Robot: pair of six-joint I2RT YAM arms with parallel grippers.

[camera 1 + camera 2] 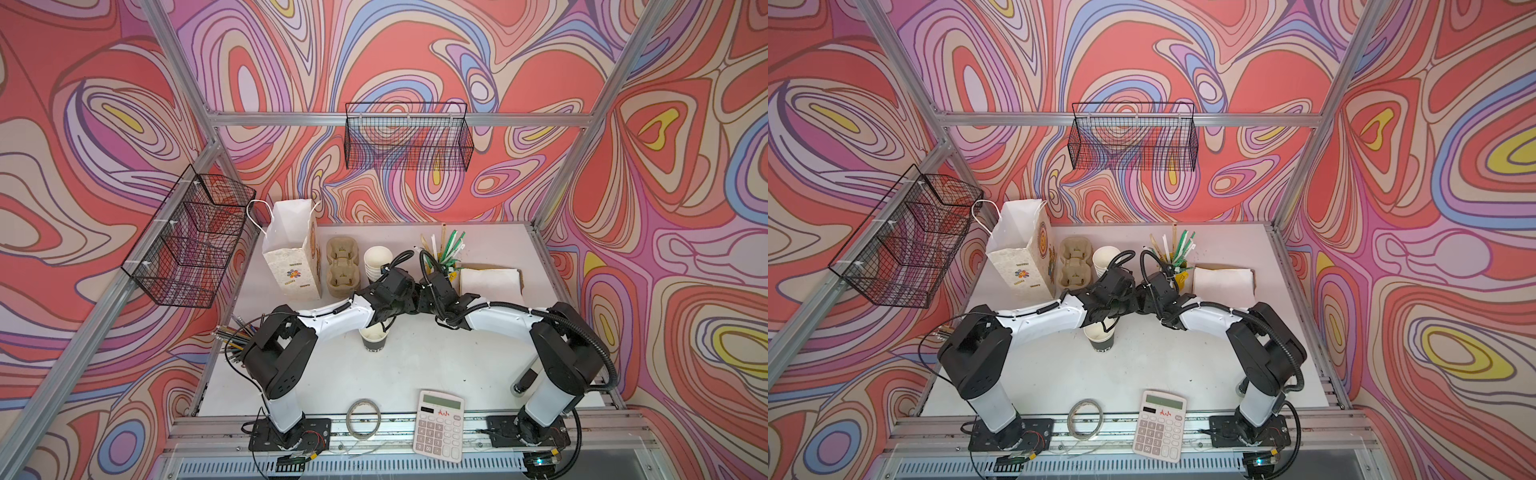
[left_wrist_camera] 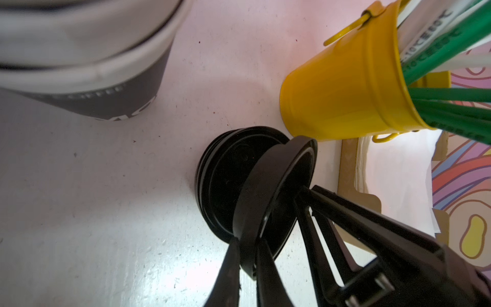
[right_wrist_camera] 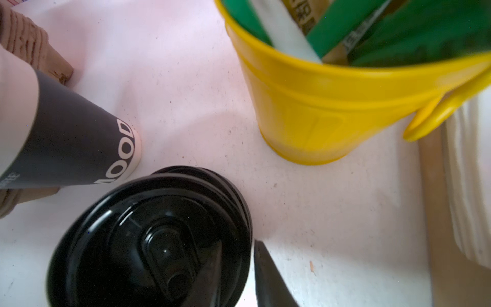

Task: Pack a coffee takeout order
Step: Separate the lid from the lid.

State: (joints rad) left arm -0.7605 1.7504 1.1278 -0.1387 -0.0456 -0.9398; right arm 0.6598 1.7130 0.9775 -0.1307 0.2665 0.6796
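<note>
Pinching the rim of a tilted black lid [image 2: 252,196], the left fingers [image 2: 228,276] are closed on it; the right fingers [image 3: 265,281] stand slightly parted at its edge. The lidless black cup [image 1: 376,345] stands mid-surface [image 1: 436,365], nearer than the carrier [image 1: 342,266] and bag [image 1: 291,253].

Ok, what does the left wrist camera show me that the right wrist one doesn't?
Left wrist only: the left gripper pinching one black lid by its rim, tilted up. Right wrist only: a lid's sip hole seen face-on, and the pulp carrier. Both: the lid stack, yellow straw pot, cup stack, napkins.
</note>
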